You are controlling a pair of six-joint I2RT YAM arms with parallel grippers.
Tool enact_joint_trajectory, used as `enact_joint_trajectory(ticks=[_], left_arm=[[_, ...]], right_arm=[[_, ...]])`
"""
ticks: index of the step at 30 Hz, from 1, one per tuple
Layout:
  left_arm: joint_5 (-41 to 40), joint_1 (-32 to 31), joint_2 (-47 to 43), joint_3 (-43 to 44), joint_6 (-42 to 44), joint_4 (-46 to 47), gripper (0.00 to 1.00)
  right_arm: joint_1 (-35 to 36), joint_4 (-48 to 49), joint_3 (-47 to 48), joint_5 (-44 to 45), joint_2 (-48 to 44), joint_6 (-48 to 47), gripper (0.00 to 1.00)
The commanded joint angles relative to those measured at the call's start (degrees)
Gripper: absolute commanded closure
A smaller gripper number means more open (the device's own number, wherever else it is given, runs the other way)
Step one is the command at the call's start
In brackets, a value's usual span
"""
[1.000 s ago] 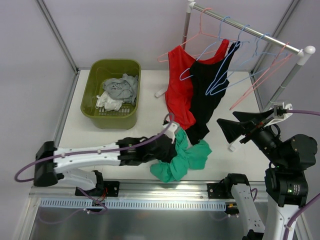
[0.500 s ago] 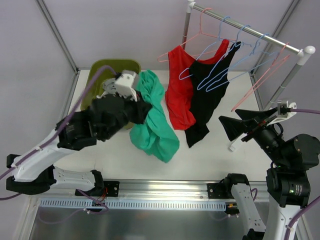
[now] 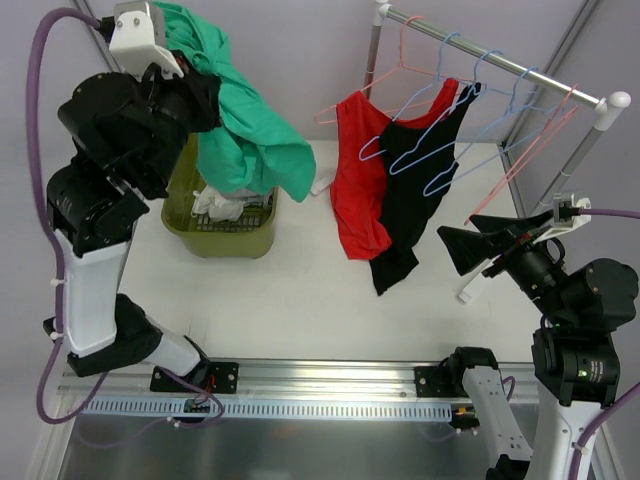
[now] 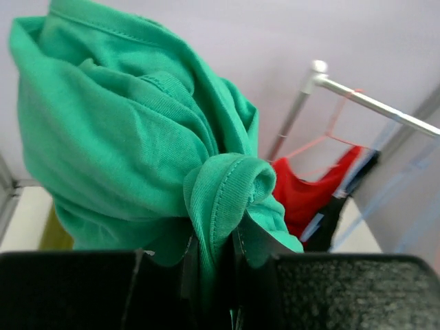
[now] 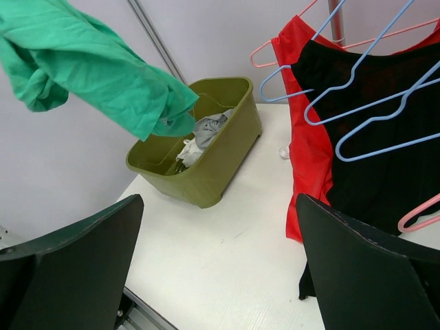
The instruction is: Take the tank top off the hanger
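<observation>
My left gripper (image 3: 198, 88) is shut on a green tank top (image 3: 252, 135) and holds it high above the olive basket (image 3: 218, 238). The left wrist view shows a fold of the green cloth (image 4: 124, 137) pinched between the jaws of that gripper (image 4: 213, 275). A red tank top (image 3: 355, 185) and a black tank top (image 3: 415, 195) hang on hangers from the rail (image 3: 500, 60) at the back right. My right gripper (image 3: 482, 252) is open and empty, just right of the black top; in its own view (image 5: 220, 261) the jaws stand wide apart.
The olive basket (image 5: 220, 155) at the back left holds grey and white clothes (image 3: 230, 195). Several empty blue and pink hangers (image 3: 520, 130) hang on the rail. A white rail foot (image 3: 322, 185) stands by the red top.
My left arm has swung the green tank top up from the table's front to high over the basket at the back left. The right arm has barely moved.
</observation>
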Motion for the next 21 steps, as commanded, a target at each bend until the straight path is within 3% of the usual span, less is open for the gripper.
enact_joint_trajectory(ticks=[1, 2, 9, 13, 17, 18, 19, 20, 21], left_arm=[[9.9, 10.5, 3.0, 0.5, -0.2, -0.2, 1.0], [11.7, 15.8, 4.4, -0.3, -1.1, 0.1, 1.0], [25.1, 34.4, 13.2, 1.5, -5.6, 1.6, 1.0], [32.8, 38.6, 16.4, -2.7, -5.4, 2.8, 1.0], [32.0, 38.7, 17.4, -11.1, -5.3, 4.5, 1.0], [31.1, 38.7, 17.5, -12.2, -5.8, 4.6, 0.86], [30.0, 38.7, 17.6, -14.1, -5.8, 4.4, 0.38], [28.4, 38.7, 16.8, -15.4, -5.7, 4.3, 0.02], [27.7, 38.8, 15.9, -16.6, -6.2, 4.4, 0.01]], right_arm=[[-0.4, 2.7, 1.6, 0.2, 0.4, 0.4, 0.0], [-0.4, 2.7, 1.7, -0.1, 0.6, 0.4, 0.01], [-0.4, 3.1, 1.1, -2.3, 2.4, 1.9, 0.0], [-0.4, 3.2, -0.2, -2.1, 1.6, 1.1, 0.0], [-0.4, 3.5, -1.0, -1.9, 2.4, 1.6, 0.01], [-0.4, 3.5, -1.0, -2.0, 2.8, 1.8, 0.0], [-0.4, 3.5, -0.7, -2.3, 4.0, 2.4, 0.01], [-0.4, 3.5, -0.6, -3.0, 4.6, 2.6, 0.0], [-0.4, 3.5, -0.4, -3.3, 5.0, 2.8, 0.01]])
